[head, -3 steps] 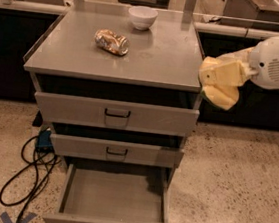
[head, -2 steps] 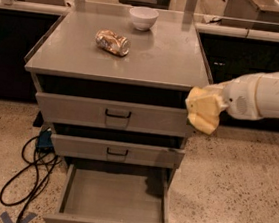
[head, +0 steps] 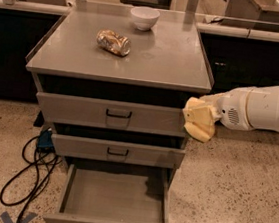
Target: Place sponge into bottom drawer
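Gripper (head: 205,117), clamped on the sponge (head: 197,125), had dropped lower to hang beside the top drawer (head: 79,110), closing on the open bottom drawer (head: 114,197) below.

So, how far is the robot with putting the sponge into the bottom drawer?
Done: the bottom drawer stands pulled open. In hand: the end effector holds the sponge in the air beside the top drawer, on the right of the picture. Left: bring it down over the open drawer and release it.
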`<state>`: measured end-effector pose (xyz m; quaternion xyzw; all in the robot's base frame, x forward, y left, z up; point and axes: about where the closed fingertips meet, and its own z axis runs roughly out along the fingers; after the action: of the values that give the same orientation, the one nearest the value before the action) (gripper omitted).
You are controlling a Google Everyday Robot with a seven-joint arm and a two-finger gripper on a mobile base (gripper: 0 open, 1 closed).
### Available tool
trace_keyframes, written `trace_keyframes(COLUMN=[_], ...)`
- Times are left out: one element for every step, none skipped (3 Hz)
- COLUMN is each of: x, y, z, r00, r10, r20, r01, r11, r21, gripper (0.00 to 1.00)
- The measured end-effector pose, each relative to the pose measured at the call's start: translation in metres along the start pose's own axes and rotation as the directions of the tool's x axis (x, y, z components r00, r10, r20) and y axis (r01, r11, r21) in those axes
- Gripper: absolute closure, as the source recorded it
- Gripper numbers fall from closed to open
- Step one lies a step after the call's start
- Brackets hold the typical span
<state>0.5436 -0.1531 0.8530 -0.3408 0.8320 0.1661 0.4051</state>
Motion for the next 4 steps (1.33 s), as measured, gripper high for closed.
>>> trace_keyframes(x=[0.018, 0.082, 0.156, 0.18], y=[0.009, 0.025, 0.047, 0.071], z=[0.014, 0.058, 0.114, 0.139], r00=[1.0, 0.996, 0.985, 0.979], r10=[-0.017, 0.034, 0.081, 0.097], r20=[-0.026, -0.078, -0.153, -0.179], r01=[0.017, -0.032, -0.077, -0.094], r11=[0.9998, 0.9992, 0.9966, 0.9953], r21=[0.012, 0.026, 0.03, 0.026], gripper=[1.0, 1.0, 1.0, 1.0])
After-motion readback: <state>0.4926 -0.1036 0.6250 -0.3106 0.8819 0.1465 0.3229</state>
